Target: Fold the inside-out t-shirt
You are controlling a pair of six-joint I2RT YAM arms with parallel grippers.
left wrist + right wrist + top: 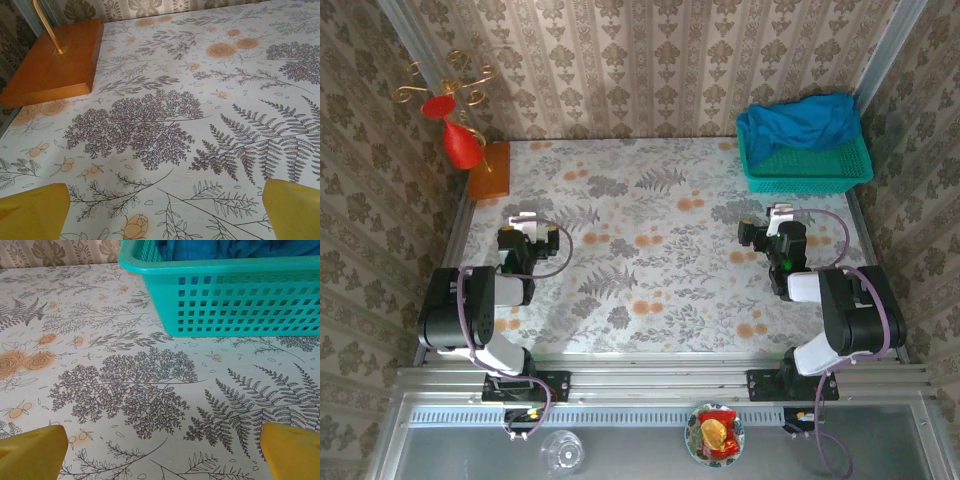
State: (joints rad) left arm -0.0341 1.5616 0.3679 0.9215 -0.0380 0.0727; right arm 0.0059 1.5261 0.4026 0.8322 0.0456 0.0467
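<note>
Nothing is folded yet. The blue t-shirt (800, 118) lies bunched in the teal basket (810, 178) at the far right. The left gripper (162, 212) and right gripper (162, 452) hover empty, fingers apart. Fetching, spreading and folding all remain.

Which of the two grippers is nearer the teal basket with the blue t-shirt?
The right gripper: the teal basket, holding the t-shirt, stands just ahead of it. The left gripper faces the wooden stand base at the table's other side.
</note>
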